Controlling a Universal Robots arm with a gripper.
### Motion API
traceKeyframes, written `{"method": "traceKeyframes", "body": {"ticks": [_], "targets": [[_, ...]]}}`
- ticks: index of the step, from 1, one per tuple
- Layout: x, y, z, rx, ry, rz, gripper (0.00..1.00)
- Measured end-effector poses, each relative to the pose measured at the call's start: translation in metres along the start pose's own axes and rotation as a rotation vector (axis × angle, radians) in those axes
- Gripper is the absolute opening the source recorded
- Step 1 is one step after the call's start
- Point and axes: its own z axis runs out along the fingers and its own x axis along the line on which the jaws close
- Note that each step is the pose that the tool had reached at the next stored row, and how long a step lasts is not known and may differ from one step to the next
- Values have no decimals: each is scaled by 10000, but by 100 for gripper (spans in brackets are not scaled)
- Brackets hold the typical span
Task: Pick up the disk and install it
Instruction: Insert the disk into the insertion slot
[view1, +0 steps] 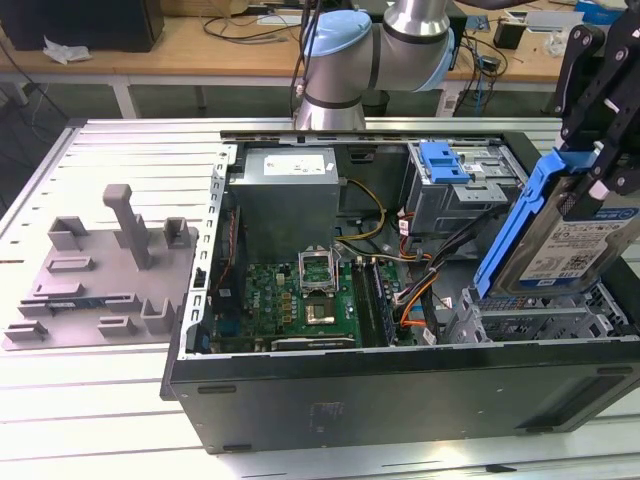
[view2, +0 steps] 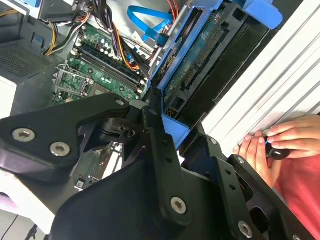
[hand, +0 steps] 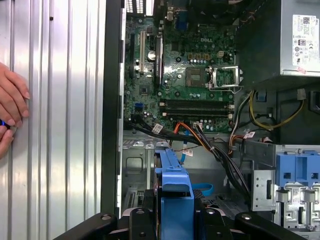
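The pincer (view1: 603, 172) is closed tight on the disk (view1: 565, 235) and holds it by its top end. The disk hangs at the exterior view's right side, tipped a bit. Its low end is just above the grey metal slot (view1: 540, 322) in the lower right corner of the open computer case (view1: 400, 385). It is not in the slot yet.

I think the job now is to get the disk down into that slot. To do it well, the disk should line up straight with the slot walls. Then its blue frame can slide in and not catch on an edge. Going slow and soft looks smart, since the fit seems snug. The grip should be firm so the disk does not slip or twist.

Some things sit close. A bunch of wires (view1: 430, 255) runs just beside the slot, toward the middle of the case, and could get pinched under the disk. The blue cable (view2: 145, 20) curls near there too. The green board (view1: 300, 295) and the silver box (view1: 285, 185) are more to the exterior view's left, well apart. The blue latch plate (view1: 445, 163) sits higher in the frame, beside the disk's top. In the second wrist view a person's hand (view2: 277, 142) rests on the tabletop (view1: 100, 160) just outside the case wall, so care is needed there.
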Motion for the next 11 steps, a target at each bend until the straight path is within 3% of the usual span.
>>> {"method": "traceKeyframes", "body": {"ticks": [11], "targets": [[2,-5,40,4,-9,70,37]]}}
